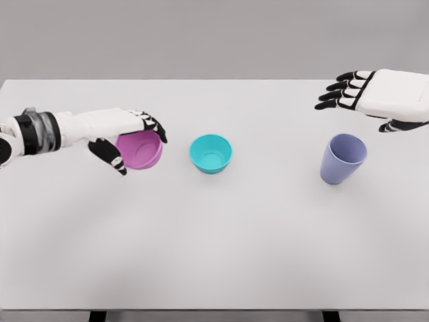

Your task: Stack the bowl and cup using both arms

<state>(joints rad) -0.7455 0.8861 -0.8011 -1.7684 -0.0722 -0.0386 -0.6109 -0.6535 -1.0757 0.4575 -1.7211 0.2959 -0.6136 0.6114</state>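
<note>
A magenta bowl [141, 149] is tilted with its opening facing me, held in my left hand [131, 142]; the fingers wrap over its top rim and the thumb sits below at its left. A teal bowl [211, 153] stands upright on the table just right of it, a small gap apart. A lavender cup [342, 158] stands upright at the right. My right hand [352, 92] hovers above and behind the cup with its fingers spread toward the left, holding nothing.
The white table [214, 248] reaches from the grey back wall to the front edge at the bottom of the view. Dark table legs show under that front edge.
</note>
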